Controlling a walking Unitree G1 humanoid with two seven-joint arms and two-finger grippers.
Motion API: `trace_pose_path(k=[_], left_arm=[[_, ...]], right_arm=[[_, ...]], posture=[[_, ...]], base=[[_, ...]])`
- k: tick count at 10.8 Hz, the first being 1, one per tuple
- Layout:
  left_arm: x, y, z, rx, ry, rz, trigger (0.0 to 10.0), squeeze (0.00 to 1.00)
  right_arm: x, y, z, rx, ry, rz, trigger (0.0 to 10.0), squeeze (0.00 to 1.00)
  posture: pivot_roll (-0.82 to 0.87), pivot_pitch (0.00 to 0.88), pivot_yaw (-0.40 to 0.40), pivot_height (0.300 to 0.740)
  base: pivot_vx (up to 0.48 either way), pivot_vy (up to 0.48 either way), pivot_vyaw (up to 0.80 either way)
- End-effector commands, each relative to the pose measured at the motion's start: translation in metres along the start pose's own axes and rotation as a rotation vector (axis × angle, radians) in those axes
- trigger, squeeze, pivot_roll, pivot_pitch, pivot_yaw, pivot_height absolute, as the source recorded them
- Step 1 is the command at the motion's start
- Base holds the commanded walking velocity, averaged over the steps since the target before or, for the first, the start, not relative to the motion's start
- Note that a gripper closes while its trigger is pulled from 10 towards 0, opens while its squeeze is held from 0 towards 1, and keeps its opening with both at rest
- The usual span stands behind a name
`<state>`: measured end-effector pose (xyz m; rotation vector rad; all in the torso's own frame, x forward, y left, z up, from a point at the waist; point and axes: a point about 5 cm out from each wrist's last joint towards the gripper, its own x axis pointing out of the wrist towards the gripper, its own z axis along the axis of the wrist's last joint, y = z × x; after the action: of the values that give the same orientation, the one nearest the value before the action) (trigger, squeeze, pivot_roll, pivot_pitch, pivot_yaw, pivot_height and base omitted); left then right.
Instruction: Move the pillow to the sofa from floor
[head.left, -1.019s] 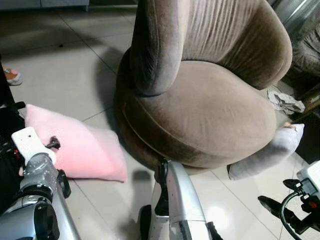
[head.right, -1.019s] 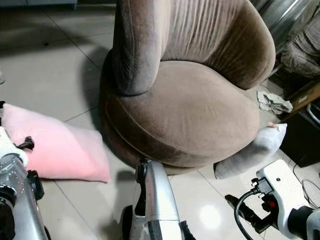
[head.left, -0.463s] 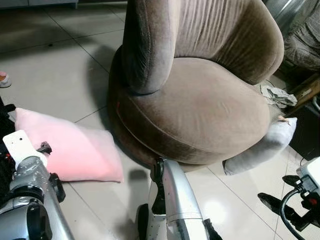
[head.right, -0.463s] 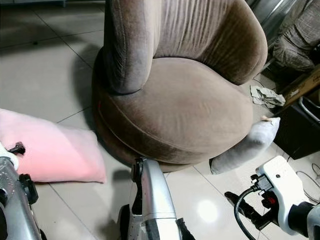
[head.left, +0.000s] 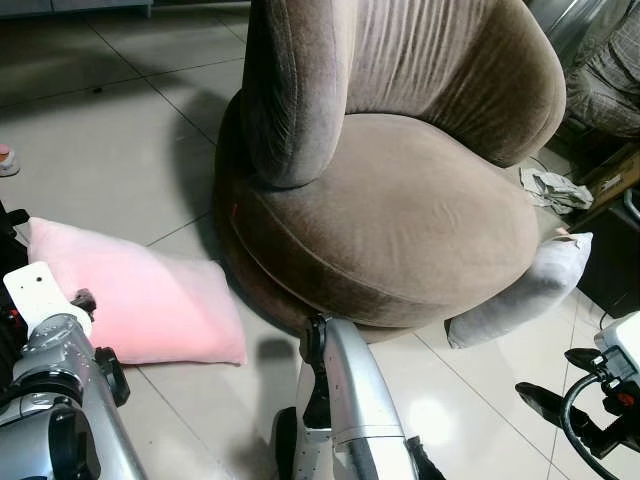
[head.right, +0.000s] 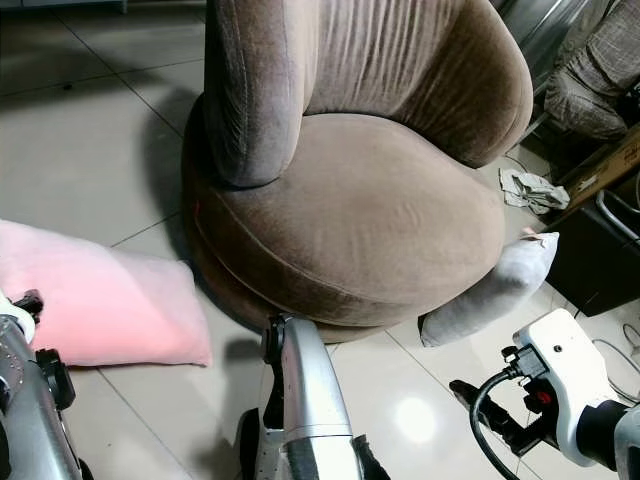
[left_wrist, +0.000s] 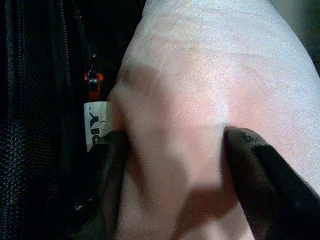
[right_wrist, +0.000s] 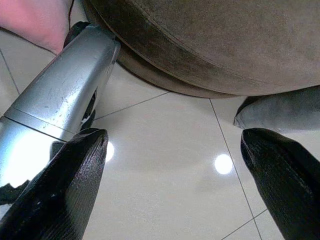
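A pink pillow (head.left: 140, 295) lies flat on the tiled floor (head.left: 110, 150). It is on the robot's left, just beside the foot of the brown sofa (head.left: 400, 200). One corner of the pillow comes close to the sofa's base. The sofa seat is round and soft, with a tall back and a thick arm.

The left end effector (left_wrist: 175, 165) is down on the pillow, at the end far from the sofa. In the left wrist view its two black fingers (left_wrist: 260, 175) sit on either side of a fold of pink cloth. The cloth bulges up between them, and both fingers press into it. So the left end effector holds the pillow, with the fingers partly closed around the fold. The pillow is not lifted; it rests on the floor. Beside it in that view is something dark with a small white tag (left_wrist: 96, 125).

The right end effector (right_wrist: 175, 185) hangs low on the robot's right, over bare floor, well apart from the pink pillow. Its two black fingers are spread wide with nothing between them. In front of it are the sofa's base and a grey pillow (head.left: 520, 295) that leans against the sofa. A silver leg (head.left: 350, 400) of the robot stands between the two arms.

A crumpled rag (head.left: 555, 185) lies on the floor behind the grey pillow.
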<state>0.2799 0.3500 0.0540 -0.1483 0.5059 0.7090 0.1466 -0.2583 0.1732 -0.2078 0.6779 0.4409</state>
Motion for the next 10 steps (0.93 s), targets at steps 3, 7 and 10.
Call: trace_pose_path(k=[3,7,10], left_arm=[[-0.0106,0.0113,-0.0703,0.034,0.275,0.028,0.0,0.0],[-0.0105,0.0165,-0.0705,0.025,0.274,0.041,0.0,0.0],[-0.0102,0.0185,-0.0699,0.017,0.266,0.051,0.0,0.0]], right_arm=[[-0.0021,-0.0075,-0.0019,0.007,0.02,-0.036,10.0,0.0],[-0.0019,-0.007,-0.0033,0.009,0.02,-0.035,10.0,0.0],[-0.0013,-0.0082,-0.0044,0.012,0.021,-0.042,10.0,0.0]], posture=[[-0.27,0.114,-0.4,0.414],[-0.27,0.109,-0.4,0.414],[-0.27,0.106,-0.4,0.414]], base=[[0.0,0.0,0.0],[0.0,0.0,0.0],[0.0,0.0,0.0]])
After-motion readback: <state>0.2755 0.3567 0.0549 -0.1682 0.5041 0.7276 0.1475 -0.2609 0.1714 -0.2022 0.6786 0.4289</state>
